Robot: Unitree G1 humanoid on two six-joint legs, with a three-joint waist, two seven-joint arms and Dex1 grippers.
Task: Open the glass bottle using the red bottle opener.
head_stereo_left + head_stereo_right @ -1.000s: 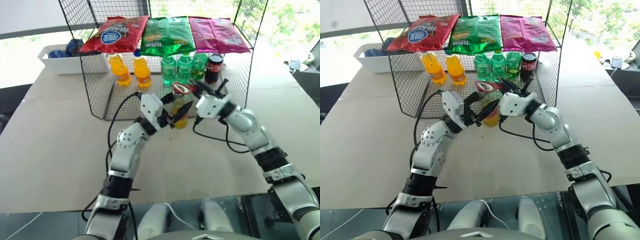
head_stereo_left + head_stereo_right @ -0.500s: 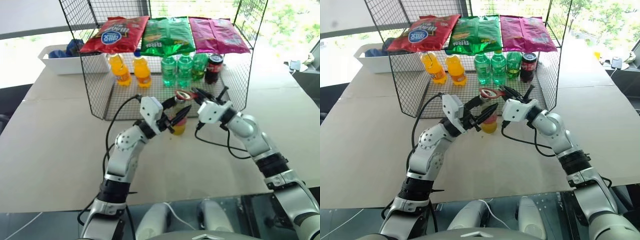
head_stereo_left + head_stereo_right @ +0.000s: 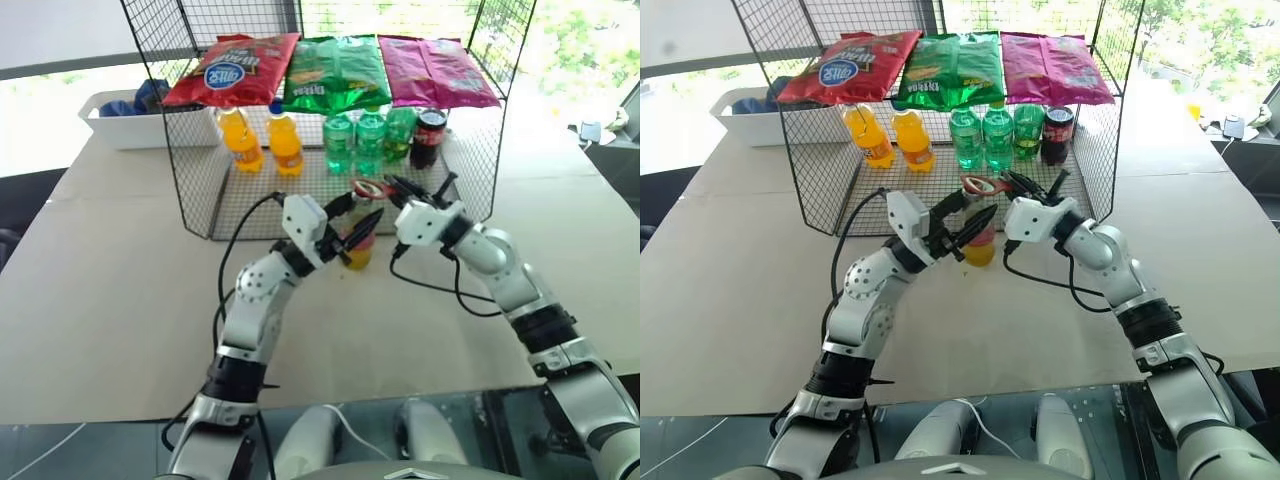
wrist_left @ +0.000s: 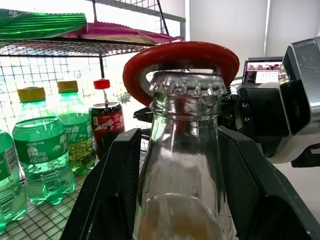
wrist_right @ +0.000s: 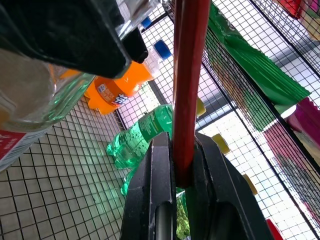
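The small clear glass bottle (image 3: 358,238) with yellow-orange liquid in its lower part is standing upright near the centre of the left eye frame, just in front of the wire rack. In the left wrist view its crimped cap (image 4: 186,83) is sitting right under the ring head of the flat red bottle opener (image 4: 181,59) — the ring is resting over the cap's far edge, though how firmly it is hooked cannot be told. In the left eye view the opener (image 3: 368,189) is showing as a small red ring at the bottle top.

The left gripper (image 3: 352,225) is reaching in from the lower left, its two black fingers (image 4: 111,190) pressing on either side of the bottle's shoulder, clamped on the glass. The right gripper (image 3: 405,186) is coming in from the right, fingers (image 5: 159,200) squeezed together on the opener's red handle (image 5: 189,90), which is running straight up between them.

Behind, in the upper middle of the frame, the black wire mesh rack (image 3: 190,180) is holding two orange plastic soda bottles (image 3: 262,138), green plastic bottles (image 3: 368,135) and a dark cola bottle (image 3: 429,130) — red (image 3: 232,68), green (image 3: 336,72) and magenta (image 3: 436,70) snack bags are lying on its top shelf. A white plastic bin (image 3: 128,122) is sitting at upper left on the beige table (image 3: 110,300).
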